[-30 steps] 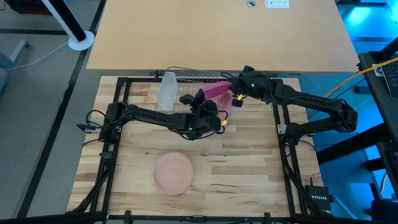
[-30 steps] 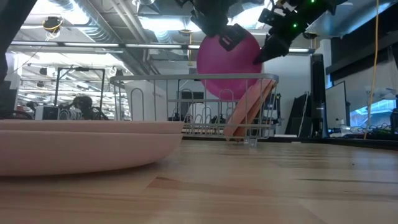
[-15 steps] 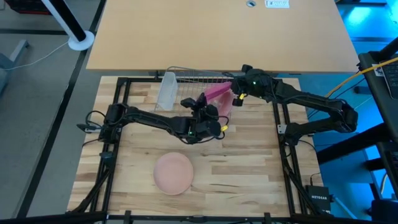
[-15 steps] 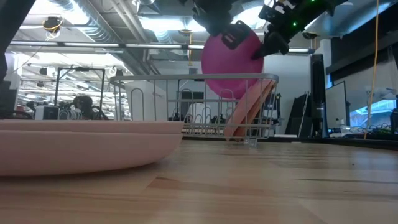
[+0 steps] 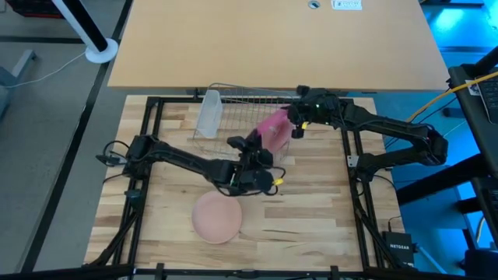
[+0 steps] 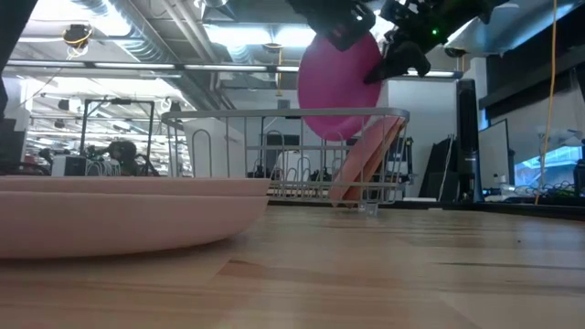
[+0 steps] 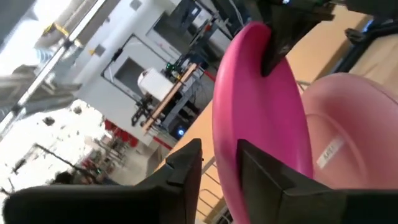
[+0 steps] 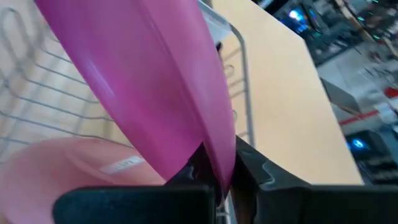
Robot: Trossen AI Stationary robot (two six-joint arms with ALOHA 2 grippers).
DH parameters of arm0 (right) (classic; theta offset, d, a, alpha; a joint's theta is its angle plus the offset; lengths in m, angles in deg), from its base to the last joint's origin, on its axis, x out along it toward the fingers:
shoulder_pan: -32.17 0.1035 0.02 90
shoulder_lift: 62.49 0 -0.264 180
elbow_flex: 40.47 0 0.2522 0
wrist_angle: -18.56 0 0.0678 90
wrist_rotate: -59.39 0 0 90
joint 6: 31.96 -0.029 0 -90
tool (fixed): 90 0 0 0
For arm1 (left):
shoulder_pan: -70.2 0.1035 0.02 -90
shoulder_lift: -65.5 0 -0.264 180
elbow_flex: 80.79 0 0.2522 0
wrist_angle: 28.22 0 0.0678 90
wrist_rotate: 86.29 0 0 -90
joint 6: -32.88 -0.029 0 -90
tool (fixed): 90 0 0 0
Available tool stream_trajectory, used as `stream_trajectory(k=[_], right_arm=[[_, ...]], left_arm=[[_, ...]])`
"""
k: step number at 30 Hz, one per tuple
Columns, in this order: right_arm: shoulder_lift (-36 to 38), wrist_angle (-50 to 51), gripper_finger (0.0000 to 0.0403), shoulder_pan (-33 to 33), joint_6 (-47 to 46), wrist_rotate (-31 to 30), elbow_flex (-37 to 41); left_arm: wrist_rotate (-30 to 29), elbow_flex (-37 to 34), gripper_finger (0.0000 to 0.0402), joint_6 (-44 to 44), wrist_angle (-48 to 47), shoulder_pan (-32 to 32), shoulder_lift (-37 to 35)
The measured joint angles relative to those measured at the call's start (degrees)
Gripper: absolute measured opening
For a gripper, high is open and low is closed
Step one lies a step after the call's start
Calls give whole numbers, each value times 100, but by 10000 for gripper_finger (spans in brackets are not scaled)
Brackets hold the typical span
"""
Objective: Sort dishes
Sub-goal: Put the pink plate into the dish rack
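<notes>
The magenta plate [image 5: 273,131] stands on edge in the air over the right end of the silver wire rack [image 5: 237,96]. My right gripper [image 5: 296,120] is shut on its rim. My left gripper [image 7: 219,163] is open, with a finger on either side of the plate's near rim; a gap shows beside one finger. The tan-brown plate [image 6: 370,163] leans in the rack under the magenta one. The pale peach plate [image 5: 216,216] lies flat on the table near the front. A translucent oblong bin sits in the rack's left end. My right gripper pinches the magenta plate's rim [image 8: 214,146] between its two fingers, on the plate's right side. It comes in from the table's right, slanting down. The plate is lifted clear, on edge and tilted, with its lower rim [image 6: 336,128] dipping below the rack's top wire. My left gripper straddles the near rim [image 7: 225,155]; whether a finger touches it, I cannot tell.
The rack's upright wires [image 6: 292,169] stand under and left of the hanging plate. The pale peach plate fills the near left of the low view [image 6: 119,215]. Bare wooden table [image 5: 311,210] lies to the near right.
My left gripper has drawn back toward the table's near edge, away from the rack. The magenta plate has turned about in my right gripper's hold: it shows narrower in the low view and more of its face from above, and it stays over the rack.
</notes>
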Motion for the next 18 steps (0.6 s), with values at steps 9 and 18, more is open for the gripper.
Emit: stream_trajectory(k=[9, 18], right_arm=[[-382, 63, 23, -13, 290, -173, 27], [-675, -152, 24, -2, 572, -348, 10]], left_arm=[[-141, 7, 98, 61, -4, -328, -42], [-102, 7, 92, 75, -22, -455, -91]])
